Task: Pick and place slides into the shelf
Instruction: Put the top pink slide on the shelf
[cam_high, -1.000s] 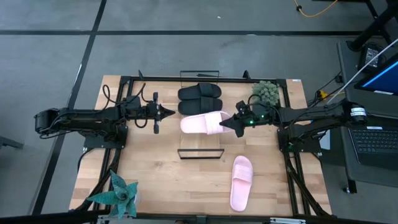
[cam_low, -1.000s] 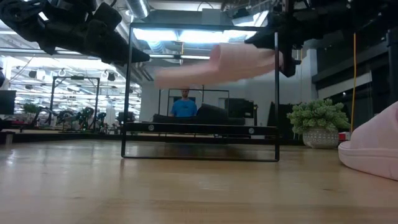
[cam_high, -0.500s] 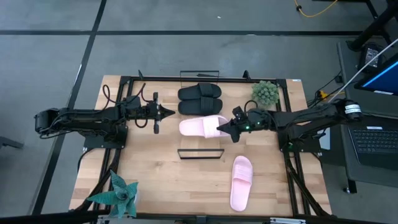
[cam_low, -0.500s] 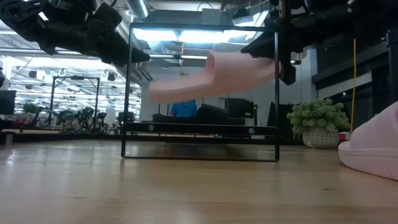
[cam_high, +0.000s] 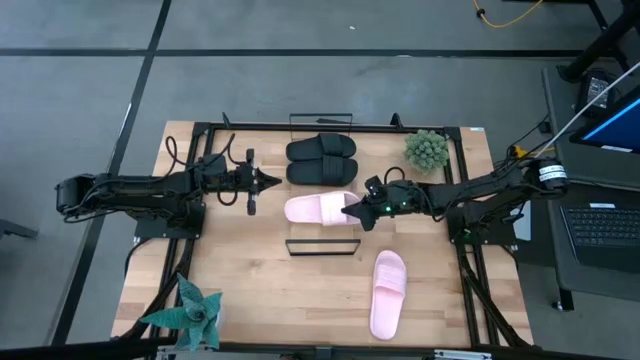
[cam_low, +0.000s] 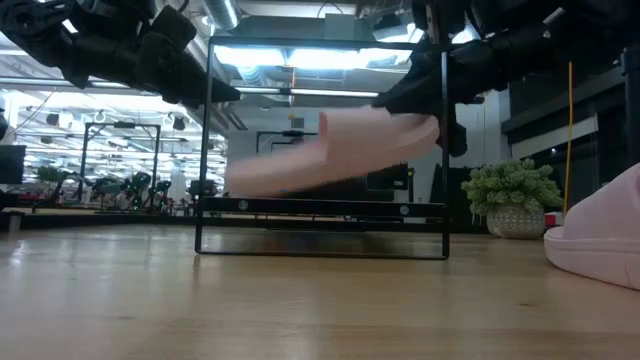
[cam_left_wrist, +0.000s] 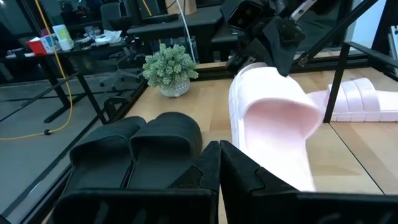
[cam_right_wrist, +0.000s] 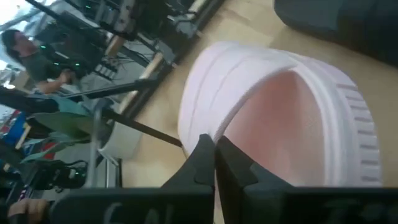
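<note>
Now right gripper (cam_high: 349, 210) clamps pink slide (cam_high: 318, 209) above shelf (cam_high: 323, 246), near black slides (cam_high: 321, 159). Left gripper (cam_high: 274, 181) hovers closed, empty.

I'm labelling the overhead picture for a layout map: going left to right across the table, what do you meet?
Teal plant → left gripper, shut, empty → black slides → pink slide, pinched by the right gripper → second pink slide on the table → green potted plant.
</note>
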